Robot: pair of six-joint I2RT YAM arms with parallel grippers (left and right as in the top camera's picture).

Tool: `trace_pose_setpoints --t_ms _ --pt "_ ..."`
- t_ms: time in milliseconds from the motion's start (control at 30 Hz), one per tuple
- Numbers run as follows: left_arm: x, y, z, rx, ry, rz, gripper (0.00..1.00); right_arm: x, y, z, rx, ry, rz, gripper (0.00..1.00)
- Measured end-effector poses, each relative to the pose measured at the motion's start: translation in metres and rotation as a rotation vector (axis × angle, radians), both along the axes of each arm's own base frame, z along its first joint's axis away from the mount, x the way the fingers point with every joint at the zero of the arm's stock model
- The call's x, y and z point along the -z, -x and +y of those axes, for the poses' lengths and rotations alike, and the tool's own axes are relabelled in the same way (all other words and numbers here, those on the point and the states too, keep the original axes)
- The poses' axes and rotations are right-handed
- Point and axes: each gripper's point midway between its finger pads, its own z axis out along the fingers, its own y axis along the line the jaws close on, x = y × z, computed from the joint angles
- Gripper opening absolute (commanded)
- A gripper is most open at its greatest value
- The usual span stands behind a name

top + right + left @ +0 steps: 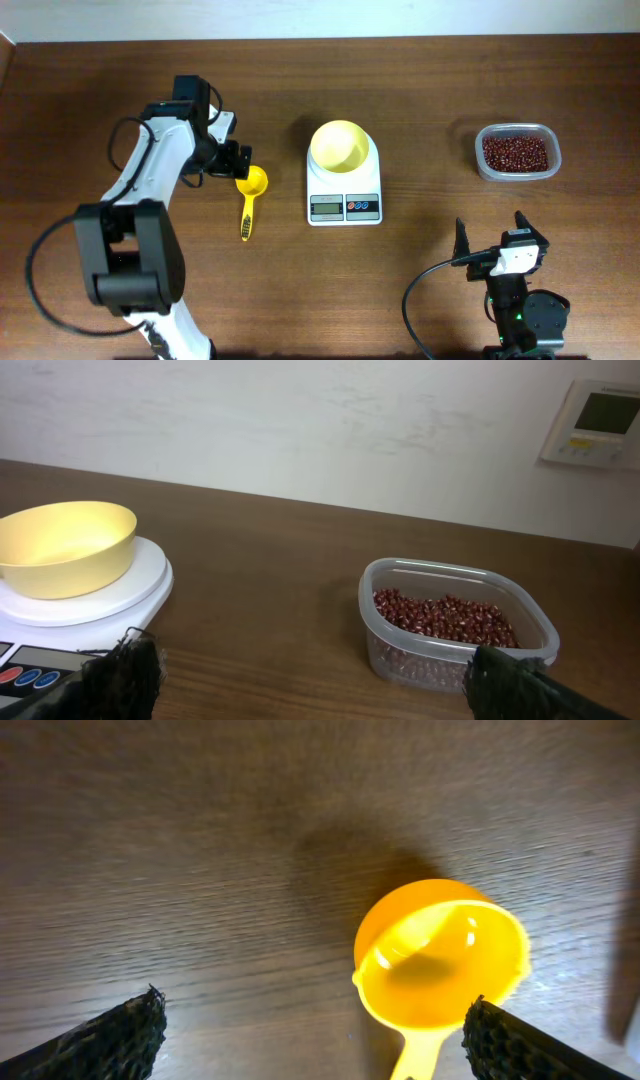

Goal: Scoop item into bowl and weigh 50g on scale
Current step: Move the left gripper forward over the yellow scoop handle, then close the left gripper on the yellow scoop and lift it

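Note:
The reddish-brown beans (516,152) fill a clear tub (486,166) at the right; they also show in the right wrist view (445,615). The empty pale-yellow bowl (341,146) sits on the white scale (344,206), seen too in the right wrist view as bowl (66,547) and scale (110,600). A yellow scoop (250,193) lies empty on the table left of the scale. My left gripper (232,160) is open just above the scoop's cup (440,955), the cup off toward its right finger. My right gripper (492,238) is open and empty near the front right.
The scale's display and red and blue buttons (346,207) face the front edge. A white wall with a wall panel (596,422) rises behind the table. A black cable (425,300) loops by the right arm's base.

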Motion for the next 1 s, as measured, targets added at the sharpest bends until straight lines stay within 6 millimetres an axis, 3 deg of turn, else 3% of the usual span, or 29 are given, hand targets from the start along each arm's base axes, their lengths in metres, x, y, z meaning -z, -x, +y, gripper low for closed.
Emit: trace_pose_setpoints --t_ms 167,1000 --pt "0.026 0.004 0.0 0.0 0.001 0.066 0.99 0.0 0.0 0.0 0.0 0.0 0.0 0.99" --pt "0.049 0.006 0.0 0.0 0.001 0.111 0.99 0.0 0.0 0.0 0.0 0.0 0.0 0.99"
